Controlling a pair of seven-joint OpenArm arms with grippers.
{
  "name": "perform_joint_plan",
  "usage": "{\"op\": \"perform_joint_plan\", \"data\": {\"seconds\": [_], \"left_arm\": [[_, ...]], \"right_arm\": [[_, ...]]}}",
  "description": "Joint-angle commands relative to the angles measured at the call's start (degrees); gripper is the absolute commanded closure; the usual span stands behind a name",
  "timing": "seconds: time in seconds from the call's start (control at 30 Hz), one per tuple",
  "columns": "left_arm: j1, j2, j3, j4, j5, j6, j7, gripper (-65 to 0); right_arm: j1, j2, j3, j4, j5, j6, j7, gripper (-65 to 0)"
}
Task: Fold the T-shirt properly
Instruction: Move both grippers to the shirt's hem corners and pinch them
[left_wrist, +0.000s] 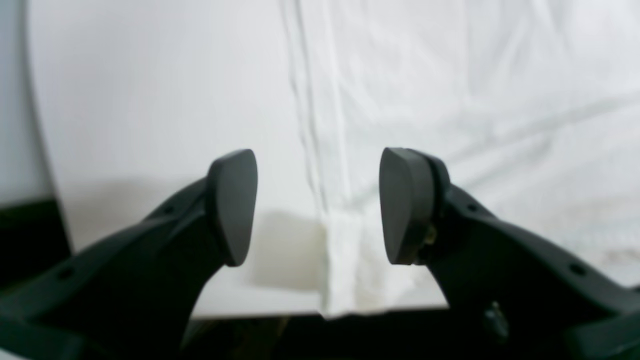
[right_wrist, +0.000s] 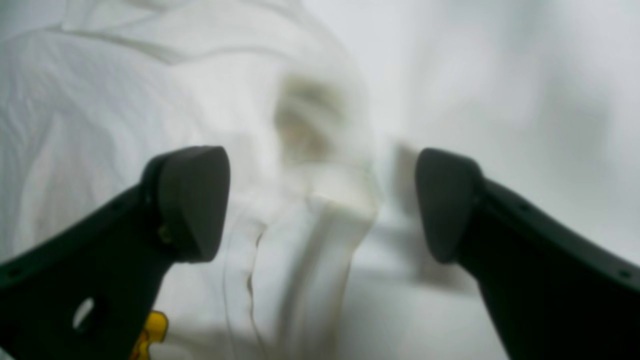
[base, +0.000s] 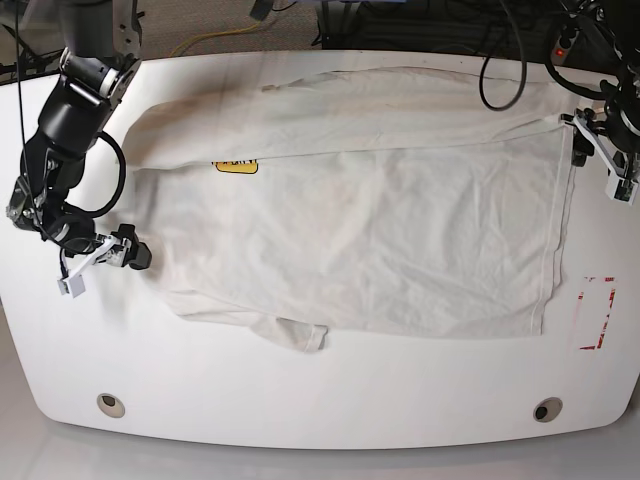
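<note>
The off-white T-shirt (base: 400, 230) lies partly folded on the white table (base: 320, 400), with its yellow patch label (base: 236, 166) near the upper left. My left gripper (base: 585, 145) is at the shirt's top right corner. In the left wrist view it (left_wrist: 318, 205) is open, its pads on either side of the stitched hem corner (left_wrist: 342, 260) at the table edge. My right gripper (base: 135, 252) is at the shirt's left side. It (right_wrist: 320, 202) is open wide around a raised fold of cloth (right_wrist: 325, 220), beside a bit of yellow print (right_wrist: 150, 332).
A red-and-white rectangle mark (base: 595, 312) is on the table right of the shirt. Two round holes (base: 111, 404) (base: 545, 409) sit near the front edge. Cables (base: 500, 60) hang behind the table's far edge.
</note>
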Motion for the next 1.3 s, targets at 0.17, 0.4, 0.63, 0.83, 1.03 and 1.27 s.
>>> {"op": "perform_joint_plan", "data": {"seconds": [0.17,0.4,0.63,0.83,1.03,1.27], "left_arm": [[-5.5,-0.7,-0.5,0.7,9.8,0.1,-0.6,-35.0],[-11.0,-0.5,-0.1,0.6,19.4,0.1,-0.6,-35.1],[-19.6,-0.4,-0.1,-5.2,30.2,0.1,-0.6,-35.1],[-30.5,-0.4,1.8,-20.5,38.6,0.1,-0.8,-40.1],[-37.6,-0.3,2.1,-31.0,39.1,0.1,-2.0,-49.0],[-42.7,0.1,2.0,-46.6,38.9,0.1,-12.4,-49.3]], "right_arm": [[2.9,1.9,-6.2,-9.4,1.1,0.5,13.0,-55.5],[2.8,1.4,-11.3,-13.7,0.3,0.5,18.4,-55.3],[3.3,-0.3,-12.2,-13.7,0.0,0.5,18.7,-33.9],[4.6,-0.1,-12.4,-13.7,-0.1,0.5,18.6,0.0],[5.1,-0.1,-12.5,-13.7,-0.1,0.5,18.5,0.0],[5.2,-0.2,-12.5,-13.7,-0.1,0.5,18.5,0.0]]}}
